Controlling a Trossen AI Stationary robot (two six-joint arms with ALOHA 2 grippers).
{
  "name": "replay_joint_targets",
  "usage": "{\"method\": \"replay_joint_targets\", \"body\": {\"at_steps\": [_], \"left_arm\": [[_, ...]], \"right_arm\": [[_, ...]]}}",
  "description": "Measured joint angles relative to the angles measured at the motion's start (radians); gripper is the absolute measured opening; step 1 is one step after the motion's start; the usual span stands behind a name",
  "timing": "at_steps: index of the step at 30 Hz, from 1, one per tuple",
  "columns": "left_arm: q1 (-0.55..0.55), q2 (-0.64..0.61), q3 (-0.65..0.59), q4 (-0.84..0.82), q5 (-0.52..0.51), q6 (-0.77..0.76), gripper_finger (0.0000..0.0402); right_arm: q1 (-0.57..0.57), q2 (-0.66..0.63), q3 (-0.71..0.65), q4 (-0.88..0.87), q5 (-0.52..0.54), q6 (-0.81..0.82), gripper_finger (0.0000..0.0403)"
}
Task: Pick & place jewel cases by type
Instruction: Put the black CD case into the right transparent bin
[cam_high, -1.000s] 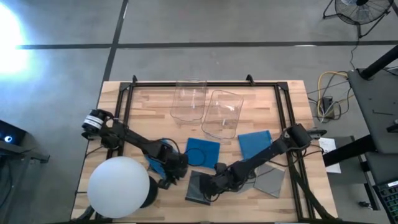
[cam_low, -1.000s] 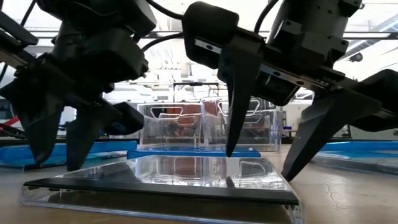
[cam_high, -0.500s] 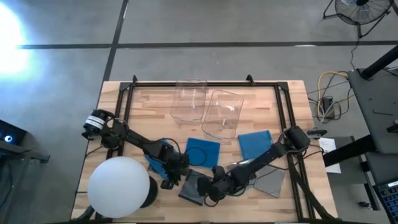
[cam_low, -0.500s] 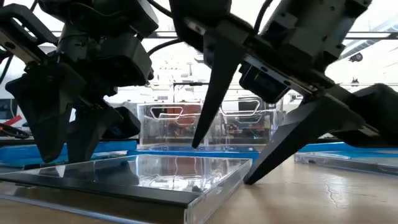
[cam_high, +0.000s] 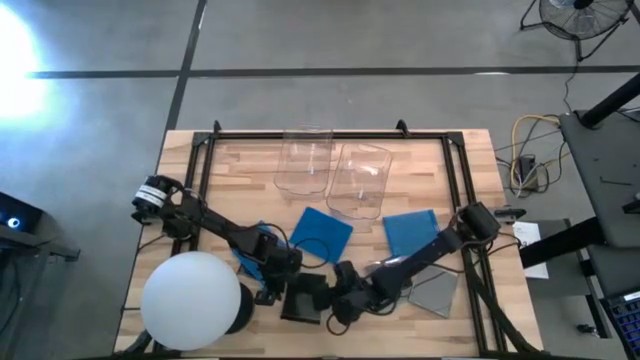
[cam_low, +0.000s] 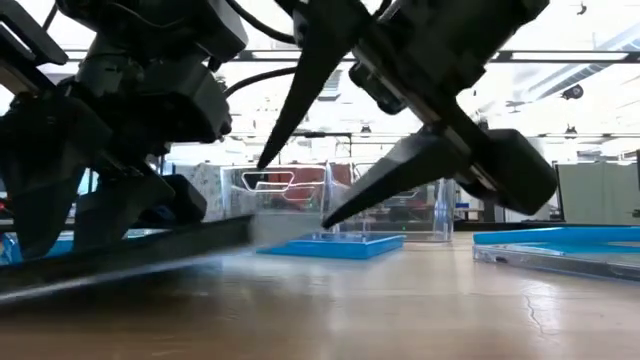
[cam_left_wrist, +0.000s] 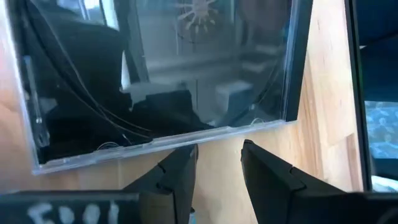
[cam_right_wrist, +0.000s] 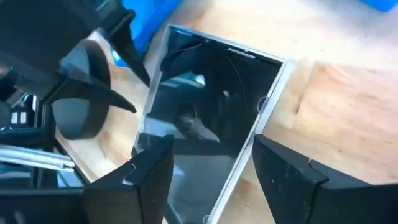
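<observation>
A dark grey jewel case (cam_high: 306, 298) sits near the table's front edge between my two grippers. In the low view it slants (cam_low: 130, 255), the end toward my right gripper raised off the wood. My left gripper (cam_high: 283, 287) is open, its fingertips at the case's left edge (cam_left_wrist: 155, 142). My right gripper (cam_high: 338, 300) is open above the case's right part (cam_right_wrist: 205, 112). Blue cases lie flat at the middle (cam_high: 322, 233), to the right (cam_high: 410, 232) and under my left arm (cam_high: 248, 262). A lighter grey case (cam_high: 436, 292) lies flat at the near right. My left gripper's fingertips (cam_left_wrist: 184, 155) stand right at the case's clear edge, slanting down from the table's left; I cannot tell whether they touch it. My right gripper's lower fingertip (cam_low: 327, 221) stands at the case's raised end, slanting down from the right; whether it touches I cannot tell.
Two clear bins (cam_high: 305, 160) (cam_high: 358, 182) stand at the back middle. A white globe (cam_high: 190, 300) covers the near left corner. A black frame (cam_high: 330, 134) runs along the table's back and sides. Bare wood shows at the back left and back right.
The dark grey case has turned about and slid toward my left gripper. Its end toward my right gripper has come up off the table, so it now slants instead of lying flat. My right gripper has risen and rolled.
</observation>
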Motion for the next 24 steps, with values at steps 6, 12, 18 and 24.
{"method": "replay_joint_targets", "body": {"at_steps": [6,12,18,24], "left_arm": [[-0.006,0.001,-0.019,0.002,-0.001,-0.004,0.0116],[-0.006,0.001,-0.02,0.004,0.0,-0.004,0.0116],[-0.006,0.001,-0.02,0.007,0.002,-0.049,0.0116],[-0.019,0.001,-0.02,0.011,0.014,-0.103,0.0116]], "right_arm": [[0.035,-0.001,0.005,0.154,0.014,-0.077,0.0208],[0.03,-0.002,0.005,-0.021,-0.078,0.058,0.0208],[0.04,0.001,0.004,-0.203,-0.183,0.306,0.0208],[0.038,0.038,0.006,-0.051,-0.212,0.311,0.0208]]}}
